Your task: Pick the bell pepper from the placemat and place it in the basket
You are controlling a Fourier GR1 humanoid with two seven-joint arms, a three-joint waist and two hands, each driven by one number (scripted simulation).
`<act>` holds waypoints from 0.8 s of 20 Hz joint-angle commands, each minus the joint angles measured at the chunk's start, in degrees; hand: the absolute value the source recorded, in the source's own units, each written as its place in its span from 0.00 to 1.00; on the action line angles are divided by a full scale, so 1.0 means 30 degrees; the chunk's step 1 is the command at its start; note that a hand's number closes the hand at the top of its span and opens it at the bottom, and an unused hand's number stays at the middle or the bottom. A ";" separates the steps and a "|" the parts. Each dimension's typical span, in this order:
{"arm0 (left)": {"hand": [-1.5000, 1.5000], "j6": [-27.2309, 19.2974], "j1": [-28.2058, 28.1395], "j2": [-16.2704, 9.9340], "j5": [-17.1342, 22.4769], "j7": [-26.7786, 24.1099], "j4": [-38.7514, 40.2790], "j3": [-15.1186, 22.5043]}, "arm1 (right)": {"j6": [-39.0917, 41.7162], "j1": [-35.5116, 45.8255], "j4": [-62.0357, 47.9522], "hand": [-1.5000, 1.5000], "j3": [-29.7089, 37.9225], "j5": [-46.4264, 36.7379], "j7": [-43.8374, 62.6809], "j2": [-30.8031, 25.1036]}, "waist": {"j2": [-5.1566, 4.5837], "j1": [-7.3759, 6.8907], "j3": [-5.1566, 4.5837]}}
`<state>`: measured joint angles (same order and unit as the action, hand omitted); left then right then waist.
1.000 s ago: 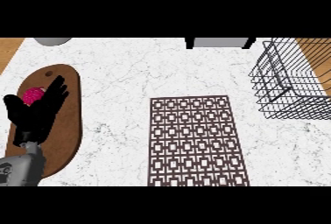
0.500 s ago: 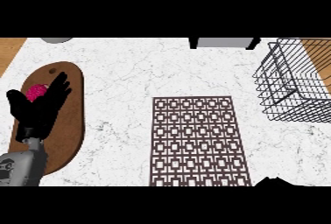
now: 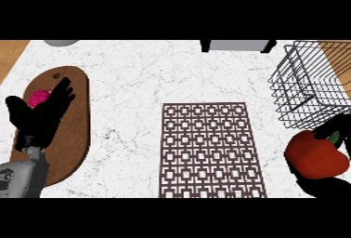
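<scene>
At the lower right of the frame, the right hand (image 3: 328, 186) holds the red bell pepper (image 3: 316, 156), its black fingers (image 3: 337, 126) curled round the far side of it and its palm dark beneath it. The pepper's green stem shows at its upper right. The pepper sits just below the near corner of the wire basket (image 3: 310, 86), which stands at the upper right on the white marble surface (image 3: 144, 74), and it is off to the right of the patterned brown placemat (image 3: 211, 149) that lies in the lower middle of the frame.

At the left, the left hand (image 3: 40, 117) shows with its fingers straight and spread wide, holding nothing, over a wooden cutting board (image 3: 72, 139). A small pink thing (image 3: 38, 96) lies on the board, partly hidden behind that hand.
</scene>
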<state>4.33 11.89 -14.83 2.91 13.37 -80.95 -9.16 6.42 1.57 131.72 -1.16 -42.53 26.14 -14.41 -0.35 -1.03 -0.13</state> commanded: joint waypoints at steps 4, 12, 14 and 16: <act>0.50 -0.0513 -0.0603 0.0451 -0.0402 0.0387 -0.0788 0.0268 | 0.2419 0.4194 -0.3843 1.00 0.6610 0.6470 -0.1196 -0.2862 | 0.0121 0.0293 0.0050; 0.50 -0.0160 -0.0125 0.0521 -0.0579 -0.1396 0.0907 0.0013 | 0.1063 0.7362 -1.1719 1.00 0.6813 0.6285 -0.4914 -0.3570 | 0.0068 0.0193 0.0040; 0.50 0.0604 -0.0020 -0.0430 0.0271 0.0390 -0.0028 -0.0609 | 0.0533 0.6554 -1.3250 1.00 0.7234 0.6125 -0.7305 -0.3579 | 0.0084 0.0166 0.0050; 0.50 0.0016 0.0066 0.0085 -0.0267 -0.0519 0.1115 -0.0403 | -0.1737 0.6130 -1.1293 1.00 0.8163 0.4897 -0.4057 -0.2401 | 0.0058 0.0237 0.0036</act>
<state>4.32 12.54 -14.69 2.32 12.73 -78.83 -10.20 8.72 18.90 99.86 21.32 -23.39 10.65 -24.18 -0.11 -0.26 0.01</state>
